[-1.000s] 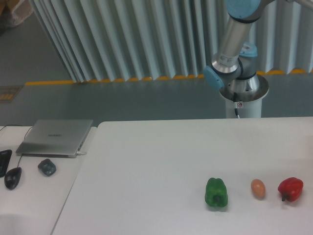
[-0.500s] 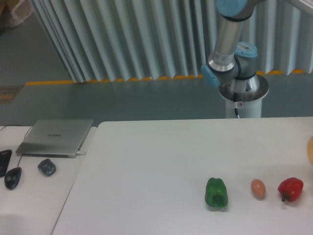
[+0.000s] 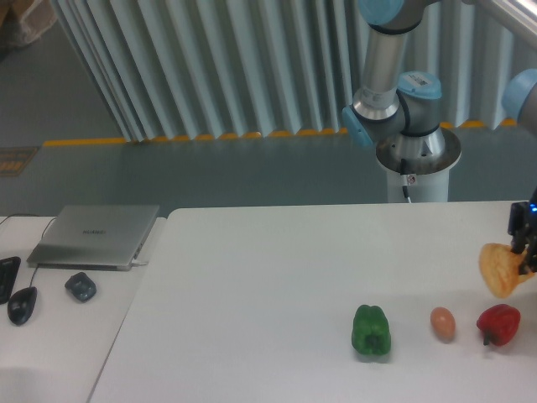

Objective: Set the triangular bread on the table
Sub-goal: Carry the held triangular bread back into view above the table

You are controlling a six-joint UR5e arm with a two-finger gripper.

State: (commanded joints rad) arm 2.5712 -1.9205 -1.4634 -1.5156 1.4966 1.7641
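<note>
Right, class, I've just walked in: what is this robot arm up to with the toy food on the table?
The arm's gripper, at the right edge of the view, holds the triangular bread in the air above the table. The bread has not been set down. It hangs just above the red pepper. An egg-shaped object and a green pepper lie in a row to the left of the red pepper.
</note>
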